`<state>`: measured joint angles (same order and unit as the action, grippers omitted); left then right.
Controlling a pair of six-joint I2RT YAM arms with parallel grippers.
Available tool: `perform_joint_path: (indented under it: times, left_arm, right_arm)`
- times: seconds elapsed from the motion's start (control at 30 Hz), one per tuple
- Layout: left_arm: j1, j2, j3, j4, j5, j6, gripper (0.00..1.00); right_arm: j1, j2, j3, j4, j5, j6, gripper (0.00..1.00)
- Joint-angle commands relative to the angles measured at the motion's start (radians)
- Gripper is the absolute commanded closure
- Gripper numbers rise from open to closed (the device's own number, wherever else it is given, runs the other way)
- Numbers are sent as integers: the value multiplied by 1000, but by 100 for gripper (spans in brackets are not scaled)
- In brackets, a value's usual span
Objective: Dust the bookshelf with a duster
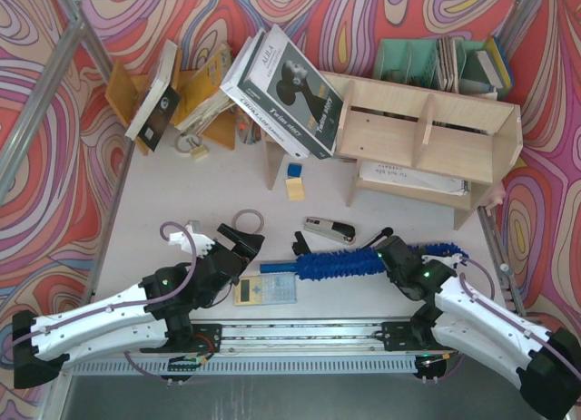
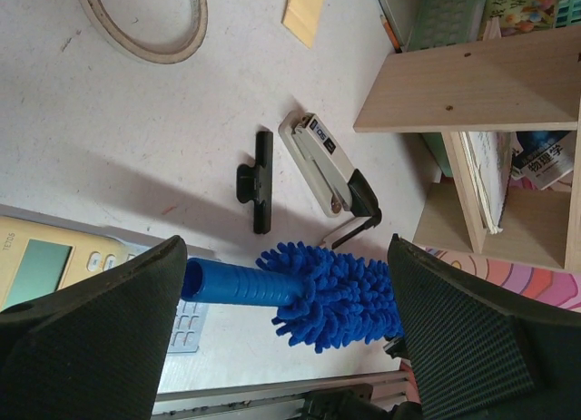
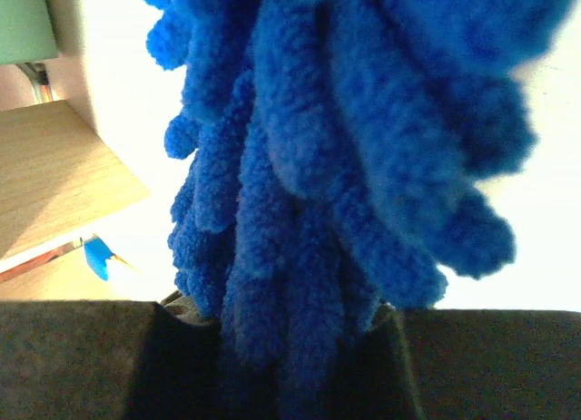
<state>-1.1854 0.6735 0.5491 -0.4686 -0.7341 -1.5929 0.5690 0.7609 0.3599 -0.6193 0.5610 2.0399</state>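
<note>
The blue fluffy duster (image 1: pixel 340 262) lies crosswise near the table's front, its short blue handle (image 1: pixel 275 268) pointing left. My right gripper (image 1: pixel 397 257) is shut on the fluffy part towards its right end; the right wrist view is filled with blue fibres (image 3: pixel 318 148) pinched between the jaws (image 3: pixel 277 347). My left gripper (image 1: pixel 243 246) is open at the handle end. In the left wrist view the handle (image 2: pixel 234 283) and fluff (image 2: pixel 340 293) lie between my wide-open fingers (image 2: pixel 286 275). The pale plywood bookshelf (image 1: pixel 427 139) stands at the back right and also shows in the left wrist view (image 2: pixel 463 84).
A stapler (image 1: pixel 329 229), a black clip (image 1: pixel 300 243), a calculator (image 1: pixel 265 291) and a tape ring (image 1: pixel 247 222) lie near the duster. Large books (image 1: pixel 286 89) lean on the bookshelf's left end. An orange rack (image 1: pixel 136 98) stands back left, a green organiser (image 1: pixel 436 62) behind the shelf.
</note>
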Motion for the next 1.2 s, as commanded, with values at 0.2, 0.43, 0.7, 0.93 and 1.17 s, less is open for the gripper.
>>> perform_joint_path:
  times: [0.2,0.43,0.7,0.93,1.17]
  left_arm:
    - [4,-11,-20,-28,-53,13,17]
    - [4,5,-14,-20,-59,19,17]
    - [6,18,-12,-15,-54,22,16]
    - [10,20,-12,-19,-54,24,16]
    - [16,9,-3,-49,-73,29,16]
  right_arm:
    - [-28,25,-35,74,-44,-4,67]
    - [-40,38,-69,115,-71,-6,62]
    - [-49,42,-77,130,-82,-10,50]
    - [-50,-15,-46,72,-55,-42,38]
    - [-50,-75,22,-18,-29,-132,32]
